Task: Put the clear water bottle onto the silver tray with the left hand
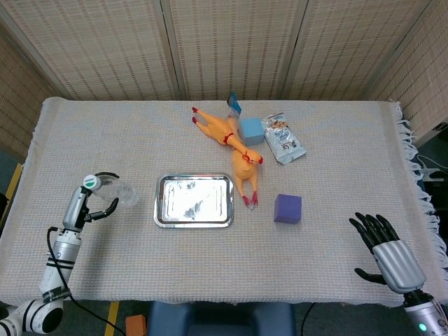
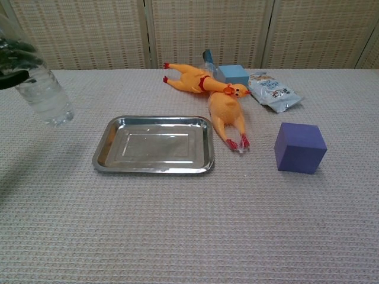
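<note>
Woven screens back the cloth-covered bench (image 1: 336, 140). Left hand (image 1: 93, 198) has its fingers wrapped round the bottle (image 1: 119, 193), held tilted off the cloth, base pointing to 3 o'clock. Tray (image 1: 194, 218) lies just beyond at 3 o'clock. Right hand (image 1: 388, 250) idle, fingers spread, well apart.

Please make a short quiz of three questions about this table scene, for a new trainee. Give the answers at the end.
1. True or false: the clear water bottle already lies on the silver tray.
2. Which hand holds the bottle? A) left hand B) right hand C) neither
3. Fill in: the block to the right of the tray, near the rubber chicken, is ____ in colour.

Key: 1 false, the tray holds nothing; 2 A; 3 purple, the purple cube.
</note>
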{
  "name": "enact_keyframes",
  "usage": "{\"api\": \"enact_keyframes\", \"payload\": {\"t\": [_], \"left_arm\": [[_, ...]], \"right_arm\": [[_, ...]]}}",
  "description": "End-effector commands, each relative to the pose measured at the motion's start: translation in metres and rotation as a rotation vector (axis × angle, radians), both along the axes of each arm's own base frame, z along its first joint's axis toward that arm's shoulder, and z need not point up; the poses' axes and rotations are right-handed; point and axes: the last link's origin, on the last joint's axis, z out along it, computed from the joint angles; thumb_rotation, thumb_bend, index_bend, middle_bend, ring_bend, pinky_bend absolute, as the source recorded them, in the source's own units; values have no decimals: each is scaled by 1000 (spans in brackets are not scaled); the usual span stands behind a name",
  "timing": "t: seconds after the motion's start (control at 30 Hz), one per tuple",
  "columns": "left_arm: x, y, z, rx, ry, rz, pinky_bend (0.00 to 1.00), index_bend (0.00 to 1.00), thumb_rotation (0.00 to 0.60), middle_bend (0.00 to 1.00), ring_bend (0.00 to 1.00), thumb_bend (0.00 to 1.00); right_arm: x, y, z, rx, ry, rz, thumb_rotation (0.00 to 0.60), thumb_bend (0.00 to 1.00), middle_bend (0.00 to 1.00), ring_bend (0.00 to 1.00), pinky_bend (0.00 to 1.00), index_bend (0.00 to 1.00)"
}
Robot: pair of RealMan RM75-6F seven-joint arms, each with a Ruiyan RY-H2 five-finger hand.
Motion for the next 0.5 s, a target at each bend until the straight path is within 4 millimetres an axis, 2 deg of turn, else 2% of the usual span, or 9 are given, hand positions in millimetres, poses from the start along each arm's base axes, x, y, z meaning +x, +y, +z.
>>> {"api": "enact_keyframes", "payload": {"t": [0.03, 0.2, 0.3, 0.33, 0.5], "left_arm": [[14, 1, 13, 54, -5, -39, 226, 302, 600, 326, 156, 407], [11, -1, 8, 36, 11, -27, 227, 302, 600, 325, 156, 409], [-2, -5, -8, -41, 49, 11, 227, 302, 600, 324, 156, 408], [-15, -12, -28, -133, 84, 50, 227, 302, 600, 324, 156, 408], [-16, -9, -42, -162, 90, 39, 232, 302, 600, 323, 156, 408]], "right_arm": [[0, 0, 0, 1, 0, -1, 600, 0, 0, 0, 0, 0], [0, 0, 0, 1, -1, -2, 600, 0, 0, 0, 0, 0], [0, 0, 0, -1, -3, 1, 600, 0, 0, 0, 0, 0], [0, 0, -1, 3, -1, 0, 600, 0, 0, 0, 0, 0], [0, 0, -1, 1, -2, -2, 600, 0, 0, 0, 0, 0]]}}
